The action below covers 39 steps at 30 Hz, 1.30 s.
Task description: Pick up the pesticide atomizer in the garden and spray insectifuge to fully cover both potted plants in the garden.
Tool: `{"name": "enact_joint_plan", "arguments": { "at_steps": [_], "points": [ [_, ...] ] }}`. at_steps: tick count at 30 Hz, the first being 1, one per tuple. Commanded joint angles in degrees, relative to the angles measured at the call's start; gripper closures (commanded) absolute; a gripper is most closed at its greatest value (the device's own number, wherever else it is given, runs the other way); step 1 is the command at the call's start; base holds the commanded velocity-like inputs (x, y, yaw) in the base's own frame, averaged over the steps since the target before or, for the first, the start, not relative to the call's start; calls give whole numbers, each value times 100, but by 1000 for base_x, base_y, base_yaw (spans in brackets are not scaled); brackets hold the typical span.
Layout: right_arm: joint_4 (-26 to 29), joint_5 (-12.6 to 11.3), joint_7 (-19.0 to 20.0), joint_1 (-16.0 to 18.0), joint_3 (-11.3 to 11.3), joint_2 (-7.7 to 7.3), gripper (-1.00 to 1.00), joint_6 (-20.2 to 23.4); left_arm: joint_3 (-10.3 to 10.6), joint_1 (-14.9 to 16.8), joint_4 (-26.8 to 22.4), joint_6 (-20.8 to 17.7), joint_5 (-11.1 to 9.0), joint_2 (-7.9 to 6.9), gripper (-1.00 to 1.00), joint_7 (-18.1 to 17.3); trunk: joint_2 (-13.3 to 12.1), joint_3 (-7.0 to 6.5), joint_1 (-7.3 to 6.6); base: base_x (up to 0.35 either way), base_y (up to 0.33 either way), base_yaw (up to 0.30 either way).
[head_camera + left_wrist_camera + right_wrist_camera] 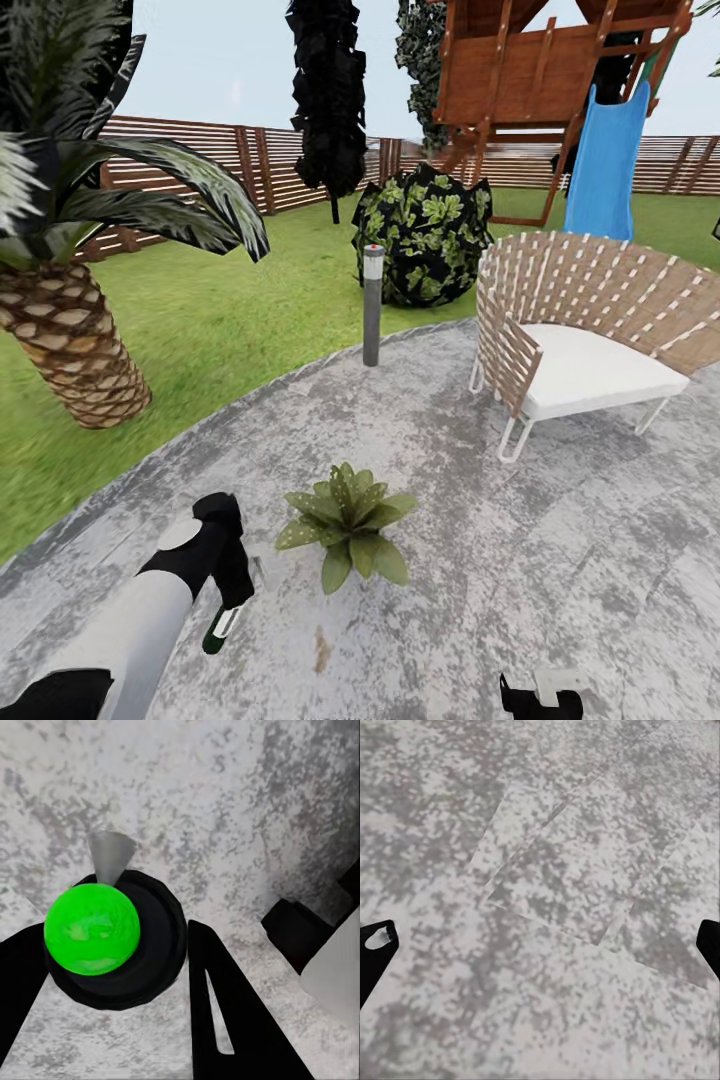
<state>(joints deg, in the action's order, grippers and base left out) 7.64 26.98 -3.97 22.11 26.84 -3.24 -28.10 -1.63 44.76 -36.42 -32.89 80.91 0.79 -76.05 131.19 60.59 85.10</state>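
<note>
On the round grey patio (560, 570) of the garden, one potted plant (347, 522), a low rosette of speckled green leaves, stands just right of my left gripper (228, 598). That gripper is shut on the pesticide atomizer (221, 628), which hangs below it over the paving. In the left wrist view the atomizer (94, 930) shows as a green ball in a dark ring with a grey cone, between the fingers of the left gripper (116, 937). My right gripper (540, 697) is low at the front right. The right wrist view shows it (544, 934) open over bare paving.
A slatted chair (590, 340) with a white cushion stands at the right. A grey bollard light (372, 305) marks the patio's far edge, with a dark bush (425, 235) behind it. A scaly palm (70, 340) grows on the lawn at left. Fence (200, 160) and blue slide (605, 160) lie beyond.
</note>
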Motion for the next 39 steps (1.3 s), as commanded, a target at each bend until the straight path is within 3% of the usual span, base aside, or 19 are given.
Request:
{"name": "enact_joint_plan", "arguments": {
  "at_steps": [1,6,10,13,18,20,23,25,30,34,36,39],
  "points": [
    [-8,61,-34,4,25,-1,-100,-20,-20,-99,7,-62,-198,10,100,251,2,5,-2,-17,-12,275],
    [-8,61,-34,4,23,-1,-100,-20,-22,-549,68,-87,-950,19,100,987,2,5,-2,-4,-2,275],
    [-3,61,-34,4,31,-1,-100,-20,-24,-621,143,-458,-1580,115,100,1836,2,5,-2,0,0,275],
    [-7,61,-34,4,28,-1,-100,-20,-22,-634,335,-602,-1926,145,100,2302,2,5,-2,0,0,276],
    [-8,61,-34,4,27,-1,-100,-20,-4,-644,752,-597,-2807,177,100,3661,2,5,-2,0,0,127],
    [-3,61,-34,4,29,-1,-100,-20,-7,-645,786,-593,-2894,210,100,3936,2,5,-2,27,-41,12],
    [-6,61,-34,4,30,-1,-100,-20,-16,-644,746,-595,-3052,297,100,4054,2,5,-2,122,-188,3],
    [-3,55,-39,4,31,-5,-100,-20,-16,-644,777,-596,-3222,360,100,4080,2,5,-2,147,-227,0],
    [0,55,-42,4,32,-9,-100,-20,-116,-754,853,-582,-3735,325,100,4114,2,5,-2,139,-248,99],
    [0,59,-42,4,32,-10,-100,-20,-104,-790,880,-587,-3749,327,100,4174,2,5,-2,103,-257,266],
    [-2,56,-42,4,32,-10,-100,-20,-102,-796,886,-607,-3768,327,100,4546,2,5,-2,0,-268,276],
    [-8,60,-42,4,30,-3,-100,-20,-101,-815,898,-624,-3773,327,100,4678,2,5,-2,0,-166,277]
  ]
}}
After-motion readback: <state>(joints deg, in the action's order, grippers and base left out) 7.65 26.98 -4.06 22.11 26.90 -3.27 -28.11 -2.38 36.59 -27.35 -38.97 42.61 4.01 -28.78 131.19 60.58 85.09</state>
